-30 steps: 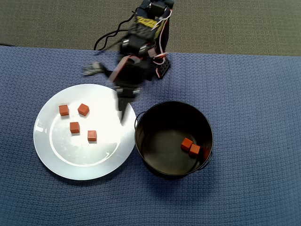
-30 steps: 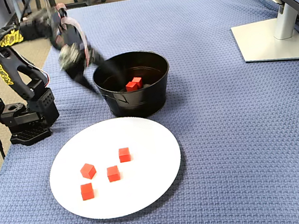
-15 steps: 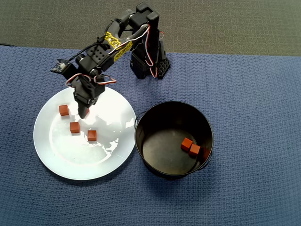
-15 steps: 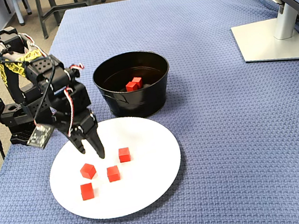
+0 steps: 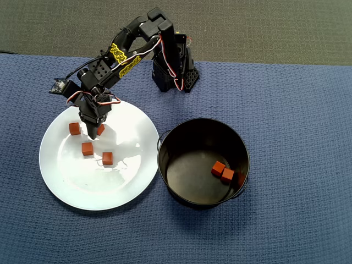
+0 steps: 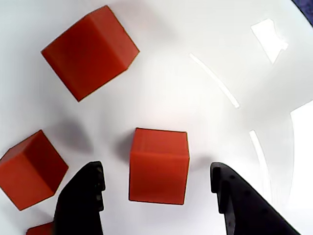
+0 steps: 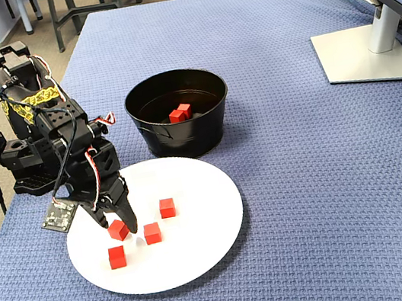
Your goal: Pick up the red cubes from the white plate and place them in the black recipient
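The gripper (image 6: 156,188) has dropped lower, spread astride one red cube (image 6: 159,165) standing square on the white plate (image 6: 205,49).

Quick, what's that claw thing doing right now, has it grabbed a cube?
Gripper: open, its fingers on either side of one red cube on the white plate; nothing gripped.

4 cubes (image 5: 107,158) on plate (image 5: 77,192) – 2 in pot (image 5: 181,132)

Yellow markings on arm (image 5: 122,56), lettering illegible.
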